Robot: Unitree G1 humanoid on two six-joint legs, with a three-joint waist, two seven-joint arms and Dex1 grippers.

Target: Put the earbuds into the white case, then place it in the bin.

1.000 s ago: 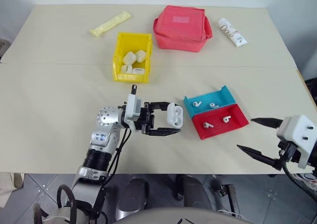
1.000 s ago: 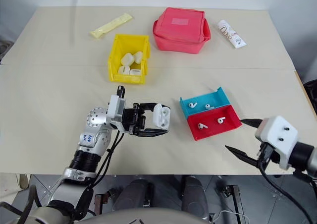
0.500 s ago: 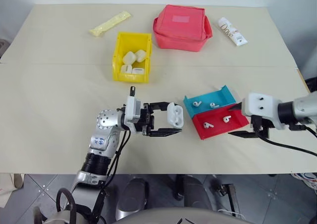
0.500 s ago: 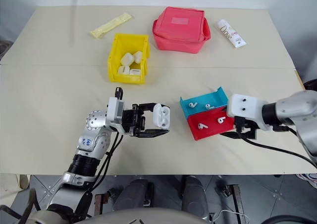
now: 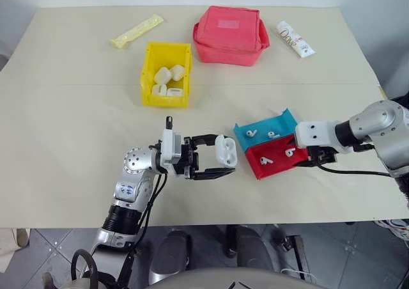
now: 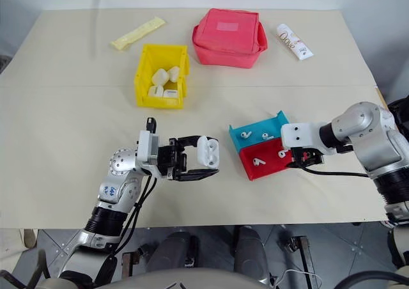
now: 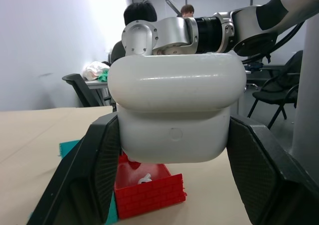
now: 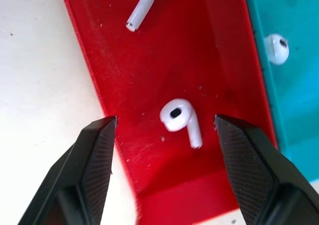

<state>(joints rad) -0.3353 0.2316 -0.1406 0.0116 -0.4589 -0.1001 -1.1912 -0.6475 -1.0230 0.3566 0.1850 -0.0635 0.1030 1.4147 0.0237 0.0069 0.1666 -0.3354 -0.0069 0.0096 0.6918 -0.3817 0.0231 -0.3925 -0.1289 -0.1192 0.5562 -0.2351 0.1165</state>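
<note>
The case (image 5: 225, 150) was pinched by the left end effector (image 5: 217, 155) (lid open); the right end effector (image 8: 164, 130) was spread over an earbud (image 8: 180, 119) in the red tray (image 5: 281, 162) right of the desk's middle.

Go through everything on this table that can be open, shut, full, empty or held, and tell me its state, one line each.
white case: lid open, held above the table
left gripper: shut on the white case
right gripper: open, over an earbud
red tray: holds two earbuds
blue tray: holds two earbuds
bin: holds several off-white cases
red pouch: closed
</note>
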